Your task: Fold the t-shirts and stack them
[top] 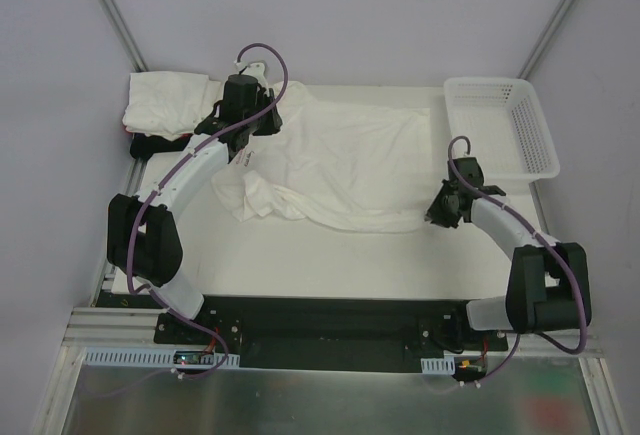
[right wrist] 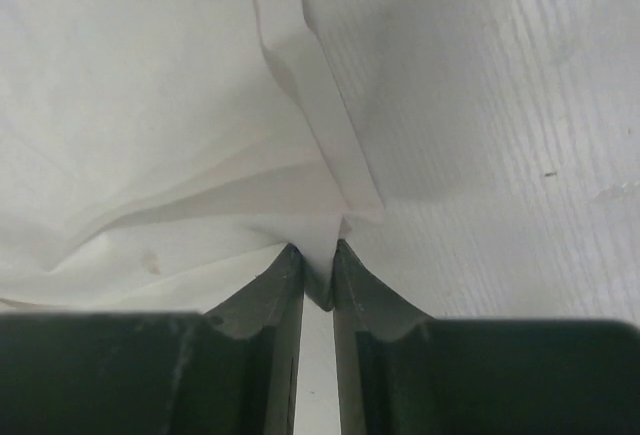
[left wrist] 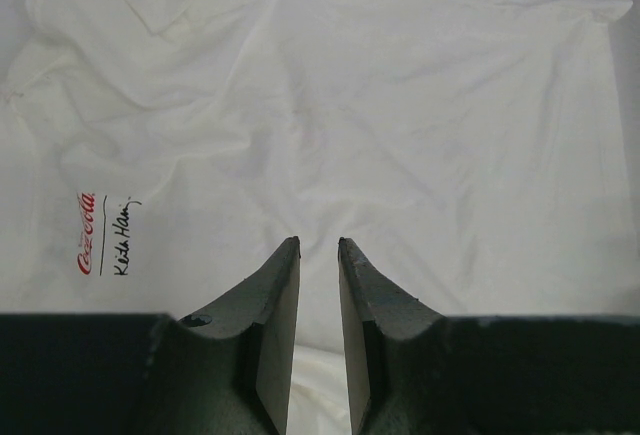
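Observation:
A white t-shirt lies spread and wrinkled across the middle of the table. It fills the left wrist view, with small red and black lettering printed on it. My left gripper hovers over the shirt's back left part. Its jaws stand a narrow gap apart, with nothing between them. My right gripper is at the shirt's front right edge. In the right wrist view it is shut on a corner of the shirt's hem. A stack of folded shirts sits at the back left.
A white plastic mesh basket stands at the back right. Dark and red cloth shows under the folded white stack. Bare white table lies in front of the shirt.

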Controlling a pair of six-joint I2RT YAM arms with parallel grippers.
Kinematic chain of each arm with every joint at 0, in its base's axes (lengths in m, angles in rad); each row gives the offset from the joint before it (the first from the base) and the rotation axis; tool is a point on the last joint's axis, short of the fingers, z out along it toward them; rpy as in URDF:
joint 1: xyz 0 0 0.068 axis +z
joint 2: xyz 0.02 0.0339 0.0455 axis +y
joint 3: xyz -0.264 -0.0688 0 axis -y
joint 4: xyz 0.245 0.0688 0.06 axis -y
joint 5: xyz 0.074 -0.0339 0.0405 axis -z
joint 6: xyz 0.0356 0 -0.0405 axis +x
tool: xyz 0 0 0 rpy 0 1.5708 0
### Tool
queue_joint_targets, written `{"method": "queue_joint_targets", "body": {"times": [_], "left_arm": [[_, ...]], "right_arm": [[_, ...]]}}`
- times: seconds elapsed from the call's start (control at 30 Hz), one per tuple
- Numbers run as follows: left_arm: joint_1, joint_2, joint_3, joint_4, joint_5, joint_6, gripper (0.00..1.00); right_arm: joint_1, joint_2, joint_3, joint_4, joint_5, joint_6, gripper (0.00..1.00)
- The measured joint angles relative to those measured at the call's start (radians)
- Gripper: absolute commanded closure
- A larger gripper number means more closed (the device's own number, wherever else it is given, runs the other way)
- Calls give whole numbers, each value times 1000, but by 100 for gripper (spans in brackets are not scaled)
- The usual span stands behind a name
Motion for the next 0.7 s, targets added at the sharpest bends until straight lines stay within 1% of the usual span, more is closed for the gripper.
{"method": "queue_joint_targets", "body": {"times": [0.2,0.33,0.43,0.57,0.7], "left_arm": [[-1,0,0,0,0,0,79],[-1,0,0,0,0,0,79],[-1,0,0,0,0,0,79],[-1,0,0,0,0,1,79],[-1,1,0,0,0,1,79]], "right_arm": [[-39,83,94,19,-1,-15,82],[-56,127,113,46,-1,-15,81],[-60,166,122,63,-1,-12,76],[-60,225,142,73,-2,-11,66],[-60,270,182,79,-2,-12,63]]}}
